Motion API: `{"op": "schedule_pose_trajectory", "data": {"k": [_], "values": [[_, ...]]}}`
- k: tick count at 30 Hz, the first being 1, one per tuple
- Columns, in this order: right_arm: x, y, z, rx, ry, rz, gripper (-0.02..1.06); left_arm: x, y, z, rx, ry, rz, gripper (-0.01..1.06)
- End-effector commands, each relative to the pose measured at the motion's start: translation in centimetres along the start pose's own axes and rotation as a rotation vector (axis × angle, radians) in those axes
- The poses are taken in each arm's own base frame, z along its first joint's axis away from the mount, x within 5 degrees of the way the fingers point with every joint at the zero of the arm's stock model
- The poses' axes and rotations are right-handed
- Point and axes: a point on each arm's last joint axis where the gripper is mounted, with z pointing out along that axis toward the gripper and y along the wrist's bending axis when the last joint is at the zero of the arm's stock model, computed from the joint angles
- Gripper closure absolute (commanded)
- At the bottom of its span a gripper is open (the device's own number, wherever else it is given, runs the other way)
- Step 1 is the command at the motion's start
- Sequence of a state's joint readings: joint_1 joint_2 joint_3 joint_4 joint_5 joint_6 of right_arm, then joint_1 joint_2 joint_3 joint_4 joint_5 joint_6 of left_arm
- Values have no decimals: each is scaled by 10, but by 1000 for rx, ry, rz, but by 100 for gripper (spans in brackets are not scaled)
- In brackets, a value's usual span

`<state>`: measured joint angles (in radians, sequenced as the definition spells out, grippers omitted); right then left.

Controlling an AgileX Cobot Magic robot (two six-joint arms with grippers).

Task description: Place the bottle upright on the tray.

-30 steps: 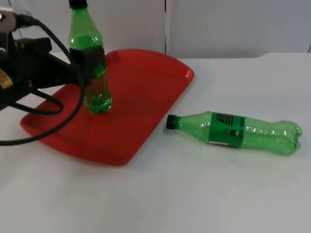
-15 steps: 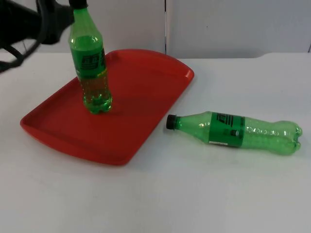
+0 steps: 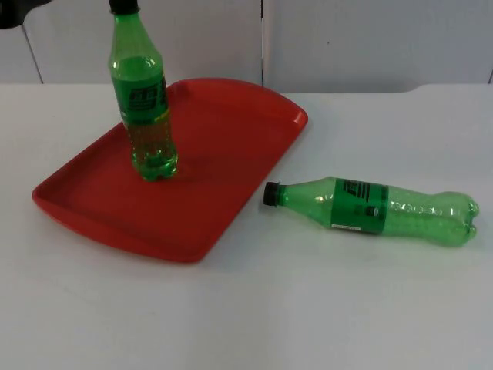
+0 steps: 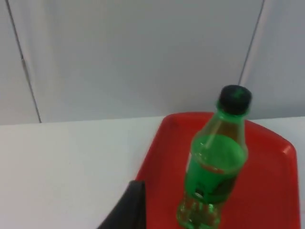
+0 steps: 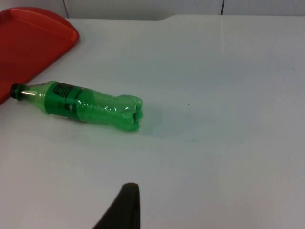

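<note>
A green bottle (image 3: 143,100) with a black cap stands upright on the red tray (image 3: 231,146), near its back left part, with nothing holding it. The left wrist view looks at this upright bottle (image 4: 214,167) on the tray (image 4: 267,191) from a short way off. My left gripper (image 4: 127,207) is drawn back to the far left, apart from the bottle. A second green bottle (image 3: 373,208) lies on its side on the white table, right of the tray, cap toward the tray. My right gripper (image 5: 125,205) waits well clear of this lying bottle (image 5: 81,105).
A grey partition wall (image 3: 347,38) closes the back of the table. The left arm's black end (image 3: 19,9) sits at the upper left corner of the top view. White table top (image 3: 308,308) stretches in front of the tray and the lying bottle.
One second ago the left gripper was around the standing bottle. It has pulled back up and to the left. Neither bottle has moved.
</note>
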<state>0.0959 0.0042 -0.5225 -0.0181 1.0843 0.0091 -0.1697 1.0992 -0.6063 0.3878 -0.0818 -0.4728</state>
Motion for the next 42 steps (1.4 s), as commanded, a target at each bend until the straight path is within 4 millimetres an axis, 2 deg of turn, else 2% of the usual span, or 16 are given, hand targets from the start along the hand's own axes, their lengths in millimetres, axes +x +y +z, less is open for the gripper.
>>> {"op": "schedule_pose_trajectory", "data": {"k": [1, 10, 17, 20, 21, 24, 25, 30, 42], "values": [[1, 0, 1, 3, -4, 3, -1, 0, -6, -10, 12, 15, -4, 0], [1, 0, 1, 3, -4, 3, -1, -4, -41, -37, 156, 4, -17, 0], [1, 0, 1, 3, -4, 3, -1, -3, -37, -51, 124, 33, 56, 0], [1, 0, 1, 3, -4, 3, -1, -10, -34, -68, 129, -28, 78, 0], [1, 0, 1, 3, -4, 3, -1, -10, -34, -68, 129, -28, 78, 0], [1, 0, 1, 3, -4, 3, -1, -16, -30, -90, 124, -85, 79, 0], [1, 0, 1, 3, -4, 3, -1, -16, -27, -100, 117, -85, 65, 0], [1, 0, 1, 3, -4, 3, -1, -10, -22, -119, 108, -51, 93, 0], [1, 0, 1, 4, -4, 2, -1, -4, -26, -147, 210, -51, 123, 0]]}}
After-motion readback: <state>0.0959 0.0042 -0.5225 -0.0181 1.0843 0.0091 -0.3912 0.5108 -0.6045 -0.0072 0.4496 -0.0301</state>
